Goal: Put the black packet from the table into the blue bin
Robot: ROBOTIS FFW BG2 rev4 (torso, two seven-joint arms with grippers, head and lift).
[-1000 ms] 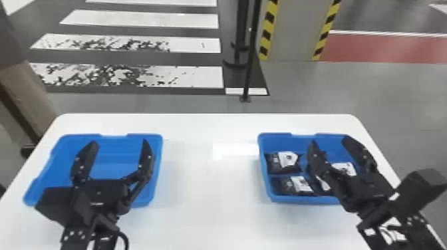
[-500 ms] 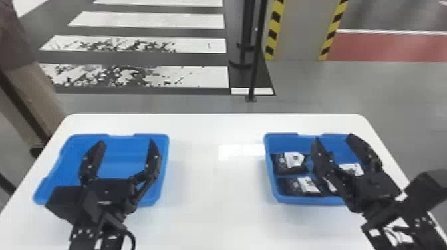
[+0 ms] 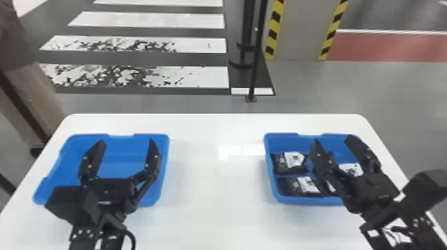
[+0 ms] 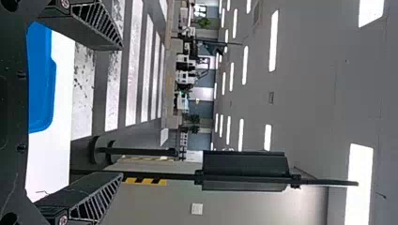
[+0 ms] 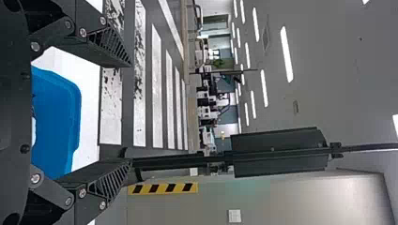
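on the white table (image 3: 213, 206), black packets (image 3: 289, 163) are lying side to side in the right-hand blue bin (image 3: 299, 200), mostly leftward of the nearer right claw (image 3: 332, 139); it and the left claw (image 3: 126, 141) are hanging spread, gripping nothing.

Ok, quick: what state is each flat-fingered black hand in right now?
Left hand: open, holding nothing.
Right hand: open, nothing between its fingers.

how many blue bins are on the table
2: the left bin is at the left of the table, partly hidden by the left gripper; the right bin, partly behind the right gripper, holds black packets.
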